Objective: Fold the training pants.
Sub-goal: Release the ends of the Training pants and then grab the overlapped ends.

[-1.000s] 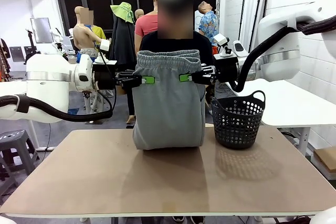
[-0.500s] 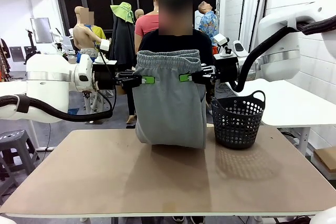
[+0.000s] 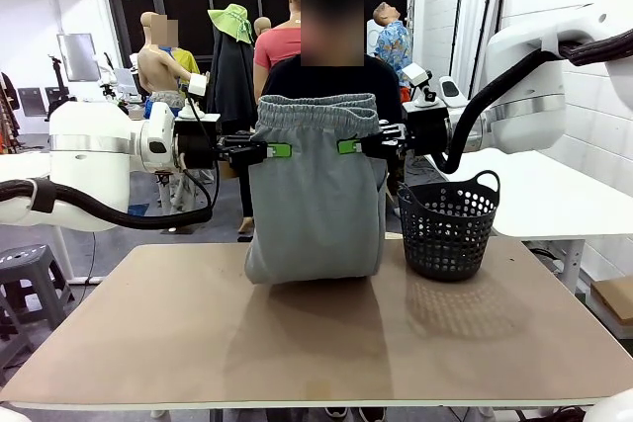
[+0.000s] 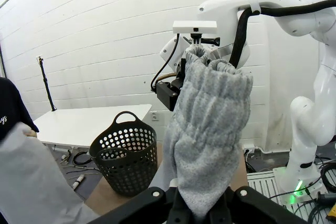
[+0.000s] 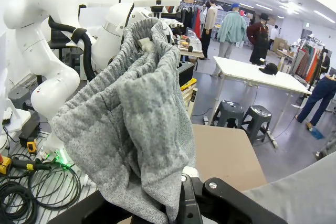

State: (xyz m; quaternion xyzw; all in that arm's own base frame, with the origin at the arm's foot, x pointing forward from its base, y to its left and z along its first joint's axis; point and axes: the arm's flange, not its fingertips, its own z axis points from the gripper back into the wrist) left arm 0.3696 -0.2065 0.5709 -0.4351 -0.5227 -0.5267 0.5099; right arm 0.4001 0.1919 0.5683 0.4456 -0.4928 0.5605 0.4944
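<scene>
Grey pants held up by the waistband betw. both arms over the far side of the table, left gripper & right gripper each clamped on a side, lower end about at the tabletop. Risk: jersey could slip from the small pinches if the arms spread, or the cloth could snag the basket just beside it

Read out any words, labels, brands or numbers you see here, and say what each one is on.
No text reads in full.
White lettering on the person's black sleeve: cut off at the picture's edge, unreadable.
The training pants and the basket: plain, no print visible.
</scene>
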